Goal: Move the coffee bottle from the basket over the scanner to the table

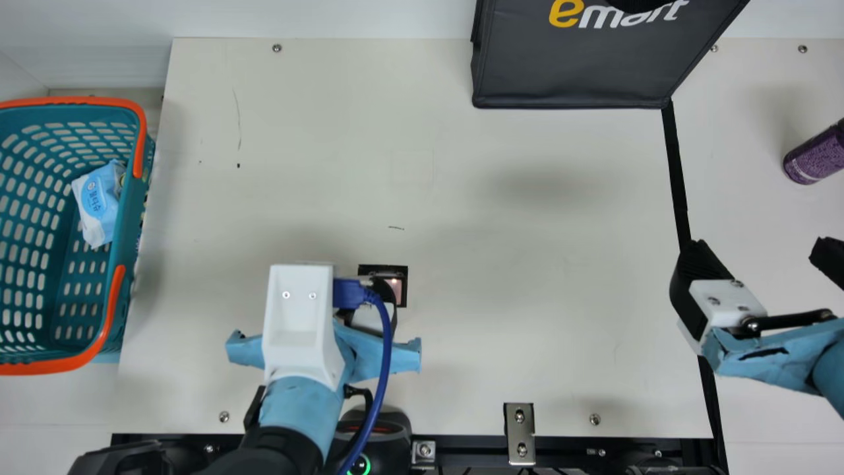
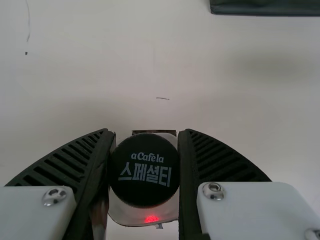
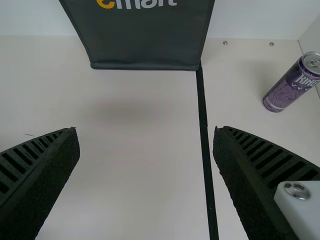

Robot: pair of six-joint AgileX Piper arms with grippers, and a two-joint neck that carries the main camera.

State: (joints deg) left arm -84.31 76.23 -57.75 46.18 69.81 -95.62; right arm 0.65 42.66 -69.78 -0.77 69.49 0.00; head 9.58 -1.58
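Left tool (image 1: 359, 349) around lettered coffee bottle (image 2: 144, 170)

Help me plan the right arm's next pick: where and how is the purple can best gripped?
I'd take the purple can at mid-body, coming from the robot's side with the right gripper open: the can looks upright, with a straight round wall, lid up.

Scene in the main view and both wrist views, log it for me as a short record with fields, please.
Left gripper: closed on the coffee bottle
Bottle position: over the scanner window, black cap facing the wrist camera
Light: red glow on bottle
Right gripper: open, holding nothing
Basket: teal, orange handles, at the main view's left
Basket contents: blue and white packet
Black bag: at table's far edge
Purple can: right of black strip
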